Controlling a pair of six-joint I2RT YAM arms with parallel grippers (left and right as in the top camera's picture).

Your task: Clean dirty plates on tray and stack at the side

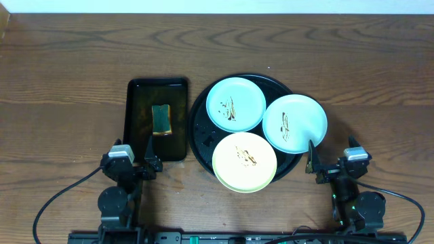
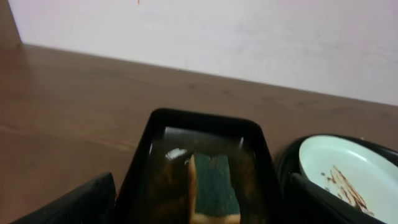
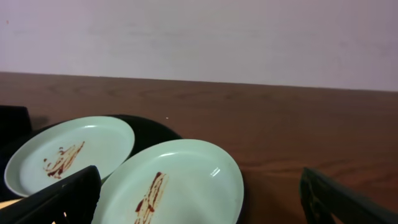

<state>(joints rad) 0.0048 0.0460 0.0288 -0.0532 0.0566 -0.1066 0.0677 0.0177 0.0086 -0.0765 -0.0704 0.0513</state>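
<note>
Left fingers [image 2: 74, 202] and right fingers [image 3: 56, 199] spread apart; two plates [image 1: 298, 116] overhang the tray [image 1: 201, 135] rim

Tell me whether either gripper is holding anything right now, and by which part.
Nothing is held: the left gripper and the right gripper are both open and empty.

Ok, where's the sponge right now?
Overhead view: the sponge lies in the small rectangular tray, left of the round tray, just ahead of the left tool.
</note>
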